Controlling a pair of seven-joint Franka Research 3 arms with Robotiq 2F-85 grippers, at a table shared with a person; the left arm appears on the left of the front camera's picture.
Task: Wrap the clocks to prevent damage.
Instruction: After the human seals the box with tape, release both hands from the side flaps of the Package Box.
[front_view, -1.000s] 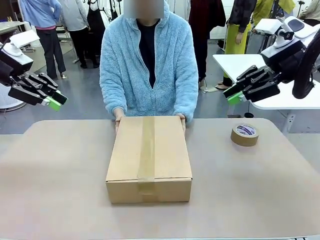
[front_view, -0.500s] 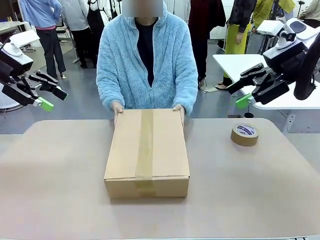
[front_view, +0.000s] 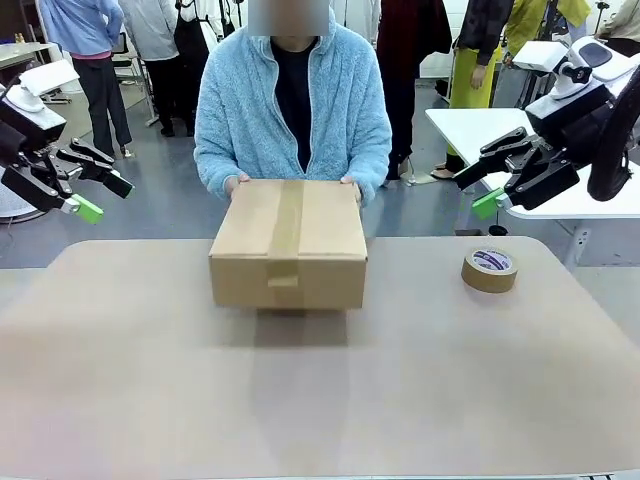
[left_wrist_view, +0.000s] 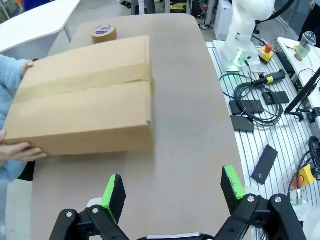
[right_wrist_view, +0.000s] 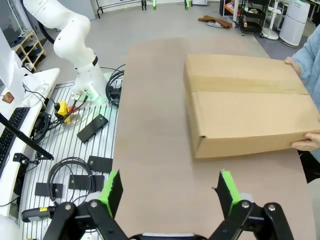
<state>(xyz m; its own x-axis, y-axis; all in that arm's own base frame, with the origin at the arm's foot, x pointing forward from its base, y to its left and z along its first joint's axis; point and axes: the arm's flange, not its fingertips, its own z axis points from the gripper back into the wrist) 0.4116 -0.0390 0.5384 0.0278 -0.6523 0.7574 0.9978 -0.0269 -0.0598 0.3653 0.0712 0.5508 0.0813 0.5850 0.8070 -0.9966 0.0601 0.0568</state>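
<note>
beyond the bench (front_view: 120, 380), a busy workroom with other people standing about forms the background, while a person in a pale blue fleece holds the taped brown cardboard box (front_view: 288, 243) by its far corners, lifted clear of the surface, apparently to carry it off. left pincer (front_view: 92, 189) and right pincer (front_view: 492, 177) hang raised at either side, jaws apart and empty, seemingly parked clear of the lift. no wrapped clocks are visible, presumably sealed inside; the tape roll (front_view: 489, 269) lies unused at the right.
</note>
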